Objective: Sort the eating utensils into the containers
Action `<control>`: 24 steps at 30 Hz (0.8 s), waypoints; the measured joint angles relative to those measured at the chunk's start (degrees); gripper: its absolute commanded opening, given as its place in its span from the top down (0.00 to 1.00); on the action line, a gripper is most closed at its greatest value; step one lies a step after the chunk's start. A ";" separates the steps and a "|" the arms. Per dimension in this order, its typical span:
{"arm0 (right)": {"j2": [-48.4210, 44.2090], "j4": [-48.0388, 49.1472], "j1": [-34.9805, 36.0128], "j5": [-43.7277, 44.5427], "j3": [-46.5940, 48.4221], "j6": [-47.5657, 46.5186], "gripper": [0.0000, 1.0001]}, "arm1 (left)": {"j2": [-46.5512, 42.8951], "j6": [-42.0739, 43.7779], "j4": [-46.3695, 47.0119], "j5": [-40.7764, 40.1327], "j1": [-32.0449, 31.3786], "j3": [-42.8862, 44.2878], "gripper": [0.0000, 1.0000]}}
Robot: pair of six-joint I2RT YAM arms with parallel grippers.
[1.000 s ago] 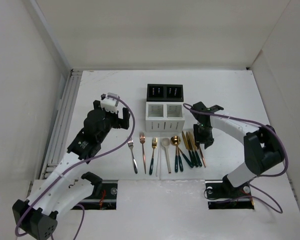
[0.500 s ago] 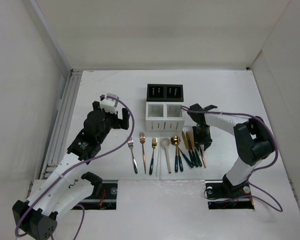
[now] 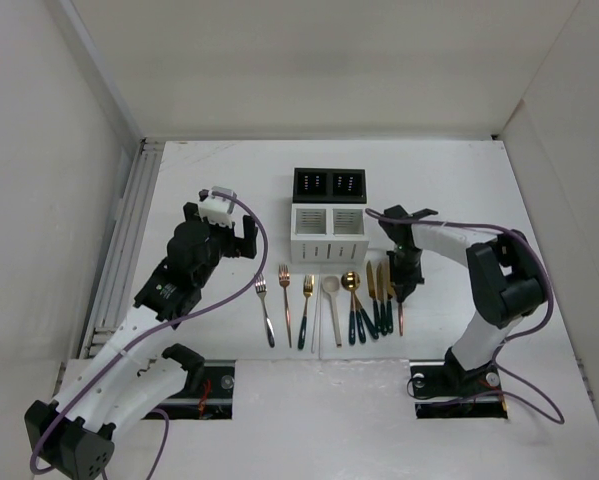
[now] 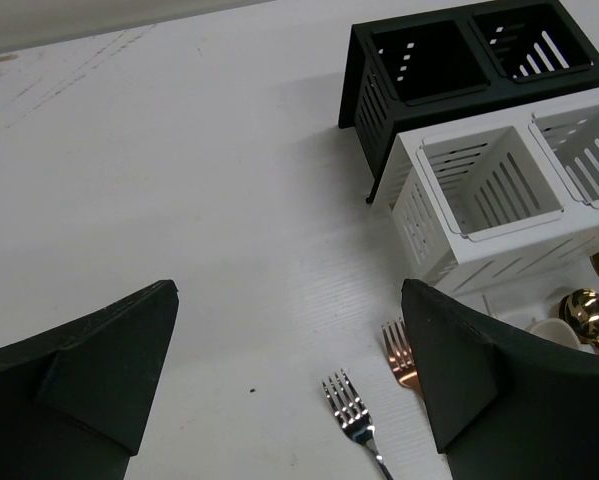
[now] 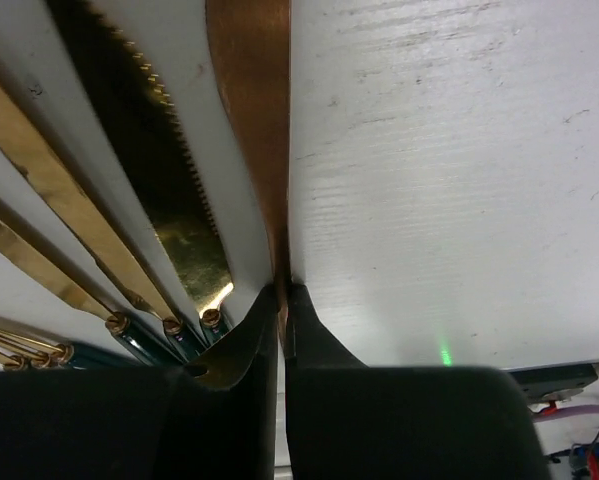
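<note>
The eating utensils lie in a row in front of the containers: a silver fork, a copper fork, a gold fork, a cream spoon, a gold spoon and several knives. My right gripper is shut on the copper knife at the row's right end, its tips pinching the blade beside a serrated gold knife. My left gripper hangs open over bare table, left of the silver fork.
The black caddy stands behind the white caddy, both with nothing in them in the left wrist view, black caddy and white caddy. White walls enclose the table on three sides. A rail runs along the left edge.
My right gripper has closed on the copper knife. The slanted knives beside it now lie straighter. The left arm has not moved.
</note>
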 measured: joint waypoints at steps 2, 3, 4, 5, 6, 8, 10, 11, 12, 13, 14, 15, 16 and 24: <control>0.02 0.00 -0.35 0.02 0.00 0.00 1.00 | 0.02 0.00 0.00 -0.02 0.00 0.00 0.07; 0.02 -0.02 -0.46 0.13 0.02 0.00 1.00 | 0.02 0.00 0.00 -0.07 0.00 0.00 0.07; 0.04 -0.11 -0.52 0.44 0.09 0.00 1.00 | 0.02 0.00 0.00 -0.11 0.00 0.00 0.07; 0.09 -0.46 -0.57 1.16 0.33 0.00 1.00 | 0.02 0.02 0.00 -0.11 0.00 0.00 0.07; 0.20 -0.57 -0.57 2.21 0.66 0.00 1.00 | 0.02 0.02 0.00 -0.13 0.00 0.00 0.07; 0.20 -0.63 -0.57 4.87 1.57 0.00 1.00 | 0.04 0.02 0.00 -0.13 0.00 0.00 0.07; -0.28 -0.52 -0.57 7.69 3.43 -0.02 1.00 | 0.09 0.02 0.00 -0.13 0.04 0.00 0.07; -1.22 -0.20 -0.57 8.92 4.42 0.00 1.00 | 0.15 0.00 0.00 -0.15 0.07 0.00 0.07; -2.78 0.26 -0.57 10.19 5.22 0.02 1.00 | 0.31 0.00 0.04 -0.15 0.11 0.00 0.07; -4.90 0.66 -0.57 11.56 5.92 0.07 1.00 | 0.42 0.00 0.09 -0.15 0.11 0.00 0.07; -7.43 1.36 -0.57 12.76 6.47 0.13 1.00 | 0.74 0.00 0.11 -0.15 0.17 0.00 0.07; -10.25 2.45 -0.57 13.97 6.75 0.20 1.00 | 1.03 0.00 0.15 -0.15 0.26 0.00 0.07; -13.16 3.78 -0.57 15.06 6.84 0.24 1.00 | 1.40 0.02 0.20 -0.15 0.33 0.00 0.07; -26.12 14.64 -0.31 19.74 6.71 -2.05 1.00 | 4.17 -0.04 0.46 -0.11 1.44 0.00 0.07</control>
